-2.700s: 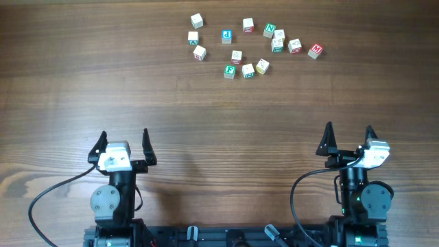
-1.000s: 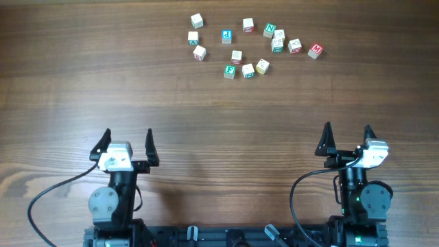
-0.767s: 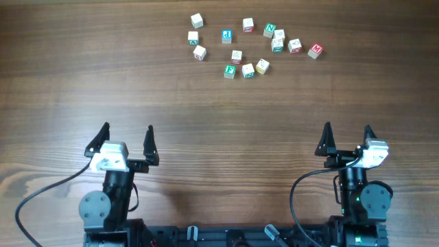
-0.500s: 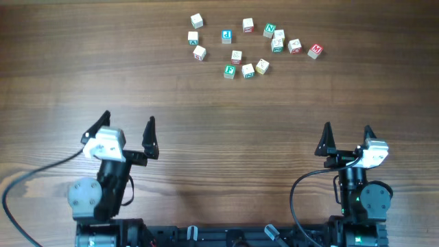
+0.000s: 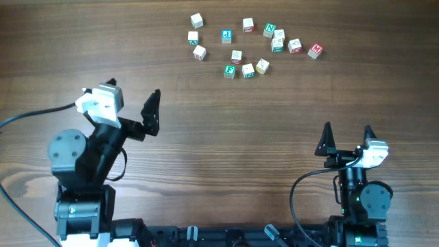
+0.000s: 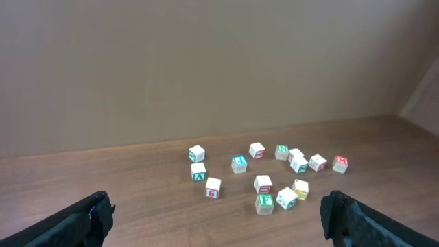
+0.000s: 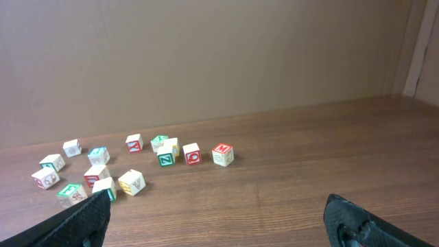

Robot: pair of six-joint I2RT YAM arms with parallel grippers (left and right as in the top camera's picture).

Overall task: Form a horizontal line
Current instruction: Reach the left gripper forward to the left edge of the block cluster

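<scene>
Left gripper (image 5: 123, 95) now sits farther forward, jaws apart like those of the right gripper (image 5: 348, 127), while seemingly light, rigid letter cubes (image 5: 247, 69) lie scattered across the far desk (image 5: 219, 137): pinch opposite flat faces.

Matt, grained brown wood table (image 5: 226, 130); pale wooden cubes (image 5: 247, 69), colour-printed faces.

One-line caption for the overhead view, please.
Left end effector open, angled toward scattered letter cubes; right end effector open; no row formed yet.
</scene>
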